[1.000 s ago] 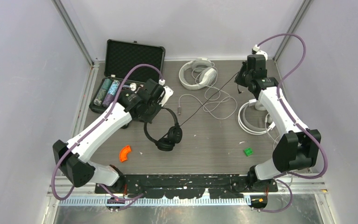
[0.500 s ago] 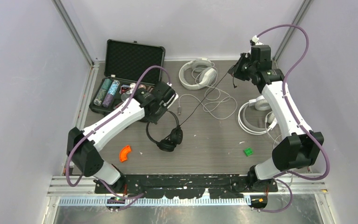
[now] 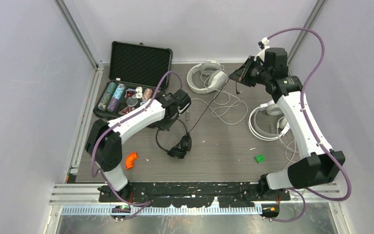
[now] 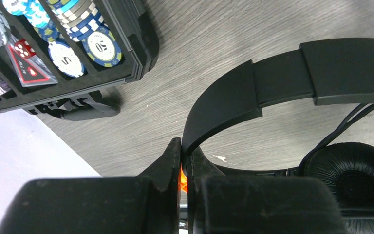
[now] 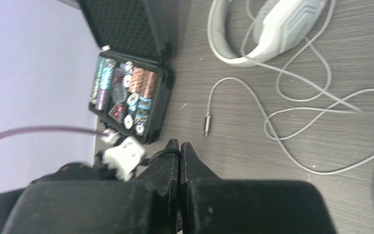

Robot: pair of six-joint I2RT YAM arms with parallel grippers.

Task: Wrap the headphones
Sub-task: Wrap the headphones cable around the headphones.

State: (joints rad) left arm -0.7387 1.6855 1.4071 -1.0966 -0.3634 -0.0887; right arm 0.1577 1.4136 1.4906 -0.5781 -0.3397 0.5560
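The headphones lie spread over the worktop (image 3: 224, 163): a black pair (image 3: 181, 145) left of the middle, a far white pair (image 3: 207, 75) at the far edge, and a second white pair (image 3: 260, 127) by the right edge. Just beside the open chip case (image 3: 135, 62) in the far left corner, the headband (image 4: 282, 80) of the black pair is pinched in the closed left end effector (image 4: 181, 158). Only a narrow edge is gripped, so the band could be twisted out or dropped once it is pulled. From the ear cups the thin black cord (image 3: 209, 101) is drawn up, seemingly taut, across the loops of pale cord (image 3: 229, 109) to the right end effector (image 3: 237, 76). That end effector is raised near the far right corner, with its jaws apparently closed on the cord. With more tension, the cord could be dragged through those jaws or the headset jerked. With slack, the pale loops could be snagged.
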